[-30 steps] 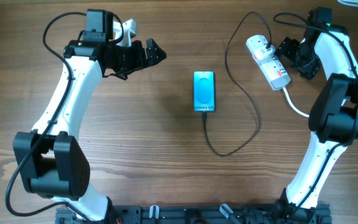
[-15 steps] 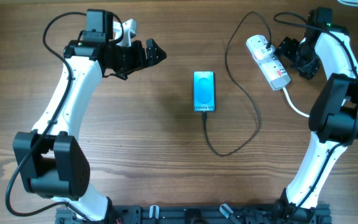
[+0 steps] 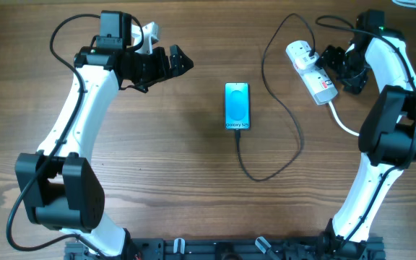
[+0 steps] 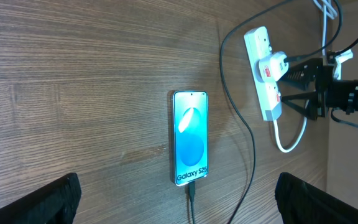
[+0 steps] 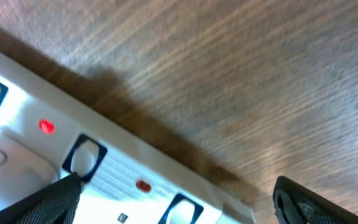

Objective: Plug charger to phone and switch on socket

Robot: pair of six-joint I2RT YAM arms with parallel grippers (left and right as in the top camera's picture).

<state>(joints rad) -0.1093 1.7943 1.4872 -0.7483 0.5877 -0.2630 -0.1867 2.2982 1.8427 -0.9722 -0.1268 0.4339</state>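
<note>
Phone [image 3: 237, 106], cyan screen up, flat on a brown wood-grain table [image 3: 193, 195], the grain running across the overhead view and the boards filling it edge to edge. Charger [image 3: 298, 144], thin and black, meeting the phone's short edge nearest the robot, just below the line of dark text, then looping away to the phone's right and on toward the far edge of the table. Socket [image 3: 311, 72], white and slanted, well to the phone's right and slightly farther back, with a white plug block [image 4: 271, 64] seated near its far end, small red lights along its face in the right wrist view, and a thick white cord [image 3: 341, 123] trailing from its near end. Left fingers [image 4: 39, 202] spread wide and empty, raised above the table well to the phone's left, aimed toward it. Right fingers [image 5: 42, 202] likewise spread wide, gripping nothing, close against the side of the socket away from the phone, one fingertip overlapping the strip's edge in the wrist view; contact impossible to confirm.
</note>
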